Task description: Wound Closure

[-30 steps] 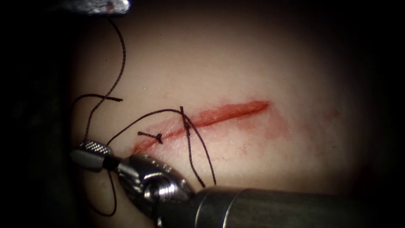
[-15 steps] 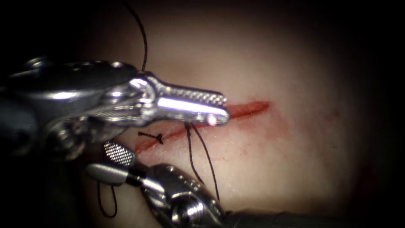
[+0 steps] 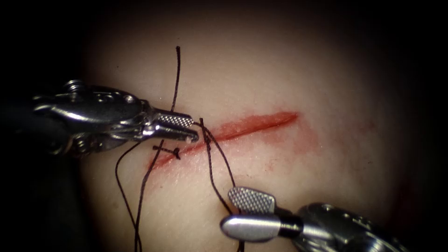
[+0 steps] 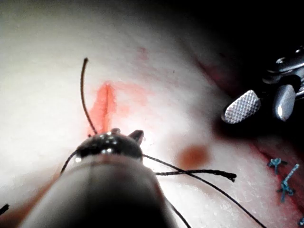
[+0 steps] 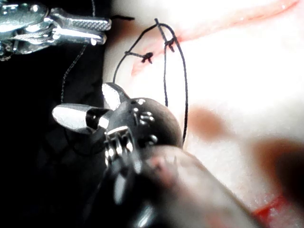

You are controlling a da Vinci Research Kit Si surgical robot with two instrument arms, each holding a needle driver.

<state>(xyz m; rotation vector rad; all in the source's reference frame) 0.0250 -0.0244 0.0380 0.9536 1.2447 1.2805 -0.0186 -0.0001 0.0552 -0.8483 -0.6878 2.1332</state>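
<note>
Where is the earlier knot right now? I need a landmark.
In the endoscope view the finished knot sits on the cut near its left end, just below the left end effector and left of the newer stitch.

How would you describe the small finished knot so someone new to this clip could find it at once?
Start at the red cut running across the pale tissue and follow it to its lower left end. There, just below the left claw, sits a small dark knot with one short stub of thread. Unlike the looped stitch to its right, no long strands leave it.
</note>
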